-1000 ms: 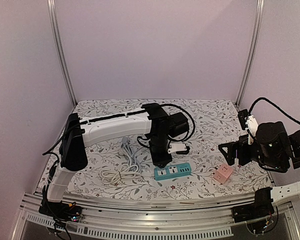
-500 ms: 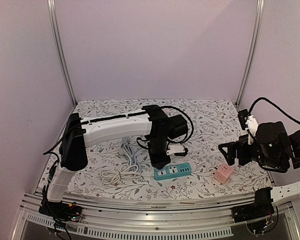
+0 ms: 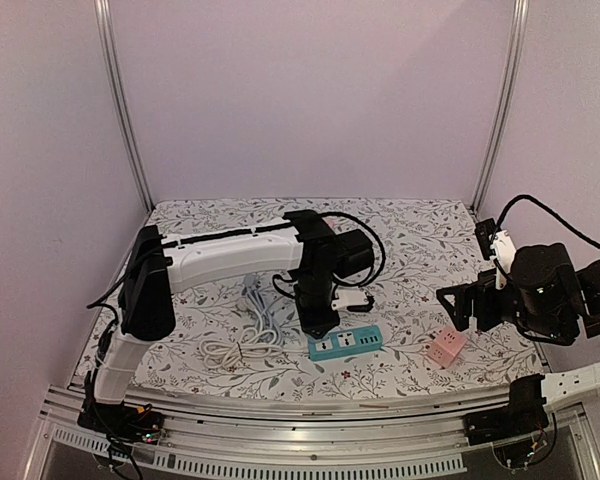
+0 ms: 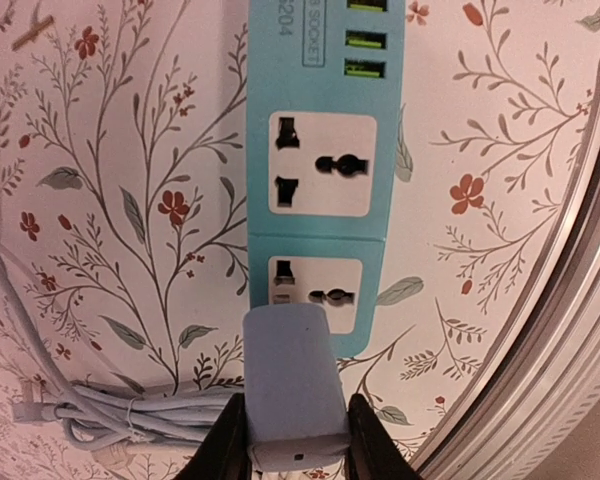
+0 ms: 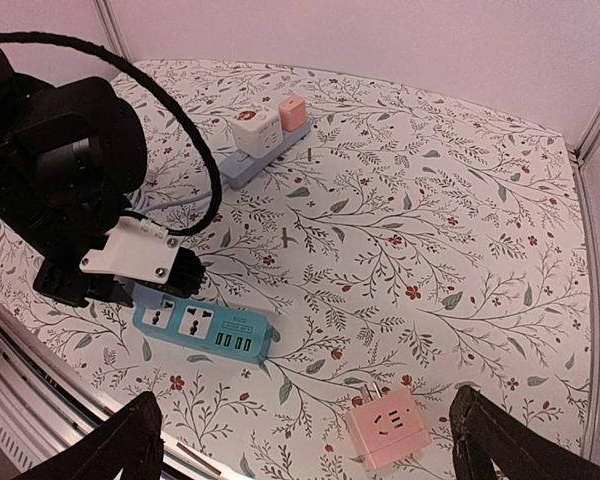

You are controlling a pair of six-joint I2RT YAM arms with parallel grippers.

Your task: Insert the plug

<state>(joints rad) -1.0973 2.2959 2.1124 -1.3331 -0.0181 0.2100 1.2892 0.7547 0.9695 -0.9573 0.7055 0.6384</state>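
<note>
Plug: a pale grey-blue block (image 4: 290,385) with rounded corners and a smooth matte plastic shell. It is held in the air just above the near-end socket of the power strip, close to the middle of the table's near edge. Its pins are hidden under the body.
Left gripper: (image 4: 293,438) is clamped narrowly on the plug, with one dark finger (image 4: 223,440) pressed on each flat side.
Socket: the nearer of two white square faces (image 4: 318,282), with dark slots and a round hole. The plug's front edge covers part of its lower rim in the wrist view.
Power strip: a long teal bar (image 4: 315,150) of glossy hard plastic, lying flat and roughly along the near edge. A row of green USB ports (image 4: 365,40) sits at its other end.
Step in hand: lining the plug up over the socket, as I judge it. No pin appears to be in a slot yet.
Next move: likely opening the left gripper to let go of the plug. The light strip is not held by anything and may slide or tip under a push.
Cable: a grey-blue cord (image 4: 100,420), soft and coiled in a tied bundle, beside the strip toward the left edge.
Table: (image 3: 420,230) is covered in a flat white floral print.
Pink adapter: a small cube (image 5: 385,430) with rounded edges, near the near edge on the right side.
Right gripper: (image 5: 315,440) has its jaws spread wide and holds nothing. It hangs over the right edge, well apart from the strip.
</note>
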